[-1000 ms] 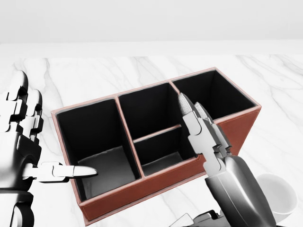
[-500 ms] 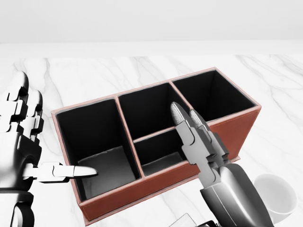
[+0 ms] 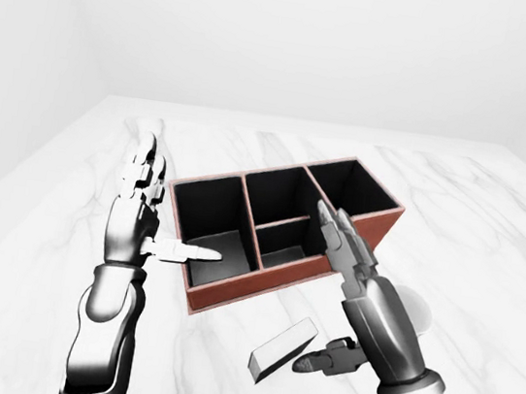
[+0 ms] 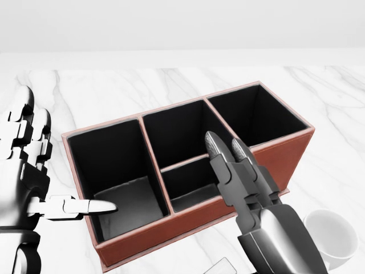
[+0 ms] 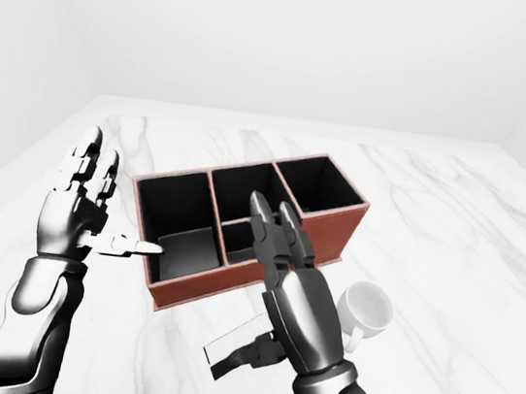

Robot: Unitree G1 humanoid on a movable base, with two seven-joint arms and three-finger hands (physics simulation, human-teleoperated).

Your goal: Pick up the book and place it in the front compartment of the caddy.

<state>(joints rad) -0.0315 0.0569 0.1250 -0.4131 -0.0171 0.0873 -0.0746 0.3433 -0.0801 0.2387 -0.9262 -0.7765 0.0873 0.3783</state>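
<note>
Right hand (image 4: 239,171) lower than before, hiding caddy (image 4: 131,240) wall, book (image 3: 283,349) half-cropped.

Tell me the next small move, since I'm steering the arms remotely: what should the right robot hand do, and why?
Probably lower the right robot hand toward the book: the hand is open and empty beside the caddy, while the book lies flat on the marble below it, ungrasped.

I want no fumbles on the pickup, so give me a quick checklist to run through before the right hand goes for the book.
1. Book free on the marble table, below the caddy: ok.
2. Right hand open, holding nothing: ok.
3. Right hand over the book: not ok, it hangs to the book's right.
4. Left hand open, thumb over the caddy's left compartment: ok.
5. Small middle compartment empty: ok.
6. Mug beside the right arm, touching or apart: cannot tell.
</note>
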